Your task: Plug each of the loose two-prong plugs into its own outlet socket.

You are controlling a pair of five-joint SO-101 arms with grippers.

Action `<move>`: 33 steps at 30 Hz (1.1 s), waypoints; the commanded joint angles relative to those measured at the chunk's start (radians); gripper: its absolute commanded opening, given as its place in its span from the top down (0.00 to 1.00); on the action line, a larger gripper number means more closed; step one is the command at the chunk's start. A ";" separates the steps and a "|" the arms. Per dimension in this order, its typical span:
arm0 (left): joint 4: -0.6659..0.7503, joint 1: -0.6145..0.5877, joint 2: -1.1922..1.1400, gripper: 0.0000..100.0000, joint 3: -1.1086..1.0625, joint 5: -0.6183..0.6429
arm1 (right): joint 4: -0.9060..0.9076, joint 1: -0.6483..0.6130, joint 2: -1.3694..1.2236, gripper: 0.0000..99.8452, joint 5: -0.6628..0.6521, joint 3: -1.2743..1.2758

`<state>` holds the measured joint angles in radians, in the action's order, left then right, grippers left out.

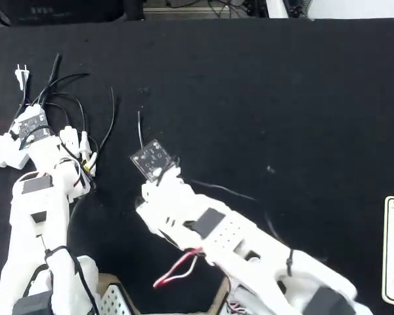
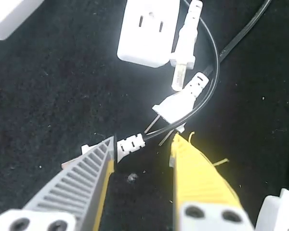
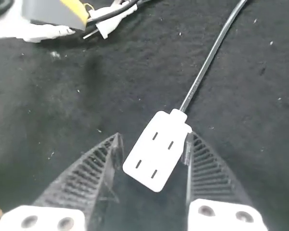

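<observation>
Black cloth covers the table, with cables beyond its 12 o'clock edge. Left gripper gapes beside a plug. Right gripper gapes around an outlet socket.

Left gripper, mine: one finger grey with fine cross-ribbing, the other finger yellow; both bases white. Right gripper, mine: fingers dark grey, ribbed in close lines; bases white. Table cloth black, flecked with pale lint. Outlet socket at centre: white, four dark slots; its cord black. Outlet block on the left: white, dark slots. Plugs beside it: white, prongs silver-grey, one with a ridged collar; leads black. Far-left plug: white. My arms: white; a red wire on the right one.
</observation>
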<state>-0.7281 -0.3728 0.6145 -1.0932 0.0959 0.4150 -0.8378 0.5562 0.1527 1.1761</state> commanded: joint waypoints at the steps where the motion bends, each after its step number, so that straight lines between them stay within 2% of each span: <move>1: 0.015 -0.012 0.020 0.81 0.051 0.011 | 0.009 -0.017 -0.134 0.79 0.052 -0.125; 9: 0.026 -0.035 0.020 0.81 0.045 0.011 | 0.239 -0.012 -0.285 0.79 0.158 -0.321; 14: 0.098 -0.077 0.020 0.81 0.012 0.011 | 0.256 -0.012 -0.374 0.79 0.169 -0.363; 24: 0.103 -0.074 0.020 0.81 0.008 0.011 | 0.384 -0.015 -0.565 0.79 0.169 -0.536; 33: 0.103 -0.076 0.020 0.81 0.008 0.011 | 0.385 -0.012 -0.599 0.80 0.161 -0.547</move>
<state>-0.6421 -0.4434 0.6145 -1.0932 0.0959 0.7848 -0.8424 -0.0422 0.3107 0.6697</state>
